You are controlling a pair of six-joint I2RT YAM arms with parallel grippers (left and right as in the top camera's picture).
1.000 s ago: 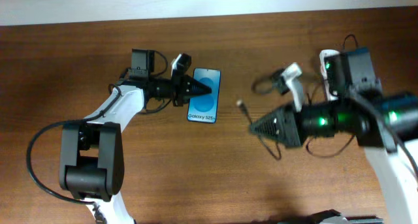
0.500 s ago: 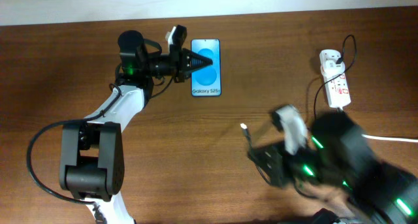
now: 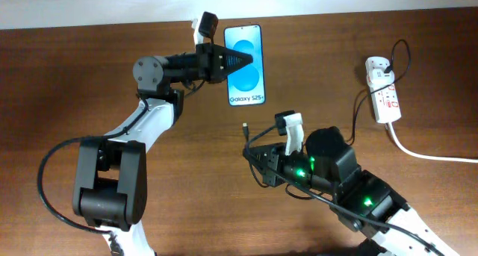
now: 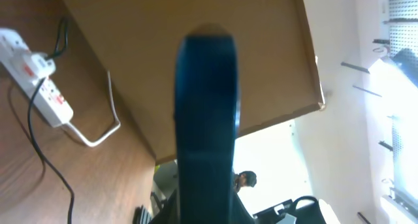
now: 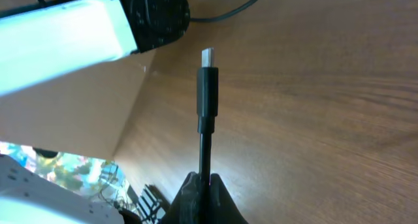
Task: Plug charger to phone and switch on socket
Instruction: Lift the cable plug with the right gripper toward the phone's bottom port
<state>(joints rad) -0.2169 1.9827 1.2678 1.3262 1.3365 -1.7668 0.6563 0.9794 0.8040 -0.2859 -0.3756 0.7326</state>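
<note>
The phone (image 3: 246, 83) has a bright blue screen and is held off the table near the far edge by my left gripper (image 3: 240, 61), which is shut on its left side. In the left wrist view the phone (image 4: 206, 113) shows edge-on between the jaws. My right gripper (image 3: 256, 156) is shut on the charger (image 3: 246, 129), a thin black cable whose plug tip points up towards the phone's lower edge, a short gap away. In the right wrist view the plug (image 5: 207, 87) stands up from the jaws (image 5: 202, 183), with my left arm at upper left. The white socket (image 3: 383, 89) lies at the right.
A thick white cable (image 3: 426, 156) runs from the socket towards the right edge. Black cable loops (image 3: 399, 54) lie around the socket. The socket (image 4: 39, 80) and white cable (image 4: 91, 139) also show in the left wrist view. The table's far edge is just behind the phone.
My left gripper carried the phone right and towards the far edge. My right arm swung from the right side to front centre, bringing the plug tip under the phone.
</note>
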